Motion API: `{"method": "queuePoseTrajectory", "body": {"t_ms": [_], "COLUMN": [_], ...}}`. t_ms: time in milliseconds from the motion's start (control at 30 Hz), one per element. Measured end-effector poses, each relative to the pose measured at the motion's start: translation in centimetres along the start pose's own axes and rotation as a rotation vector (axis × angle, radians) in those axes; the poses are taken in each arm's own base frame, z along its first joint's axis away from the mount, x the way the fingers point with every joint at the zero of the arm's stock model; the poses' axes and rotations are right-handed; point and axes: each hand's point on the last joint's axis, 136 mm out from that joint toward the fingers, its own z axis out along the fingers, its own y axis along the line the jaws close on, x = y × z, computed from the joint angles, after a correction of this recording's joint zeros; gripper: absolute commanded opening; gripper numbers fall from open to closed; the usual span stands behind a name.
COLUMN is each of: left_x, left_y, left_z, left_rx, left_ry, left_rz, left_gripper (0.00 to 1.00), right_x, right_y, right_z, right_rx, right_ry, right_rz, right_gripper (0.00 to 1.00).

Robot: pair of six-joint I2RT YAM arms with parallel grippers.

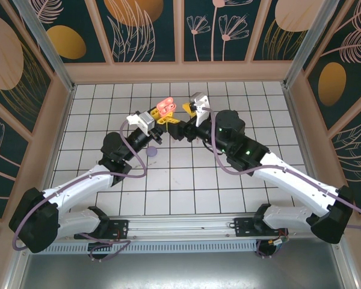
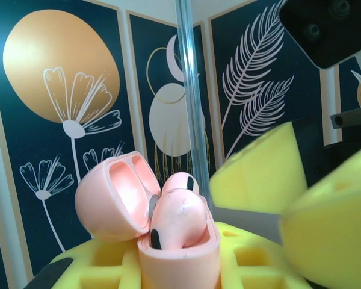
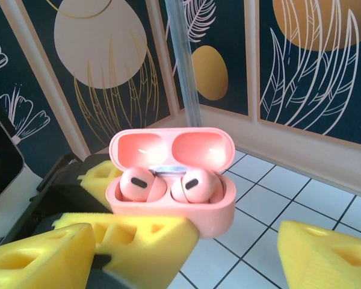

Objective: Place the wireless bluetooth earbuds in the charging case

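Clamping the open case (image 3: 216, 211) above the tabletop (image 1: 186, 180), the left end effector (image 1: 164, 115) presents both seated earbuds (image 3: 192, 185) to the open right end effector (image 3: 237, 241); they appear light, slick and graspable only by their exposed heads.
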Motion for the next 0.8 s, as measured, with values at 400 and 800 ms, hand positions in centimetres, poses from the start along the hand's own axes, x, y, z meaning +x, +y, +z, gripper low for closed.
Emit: {"method": "queuePoseTrajectory", "body": {"t_ms": [400,800], "left_x": [-0.2,0.2], "left_y": [0.0,-0.5], "left_z": [0.0,-0.2], "left_rx": [0.001,0.029], "left_ry": [-0.01,-0.005], "left_rz": [0.002,0.002], "left_gripper": [0.0,0.0], "right_x": [-1.7,-3.9], "right_y": [-0.2,-4.1], "right_z": [-3.2,-3.5], "right_rx": [0.011,0.136], "right_ry": [-0.024,0.021], "right_rz": [0.023,0.095], "right_gripper": [0.85,0.61]}}
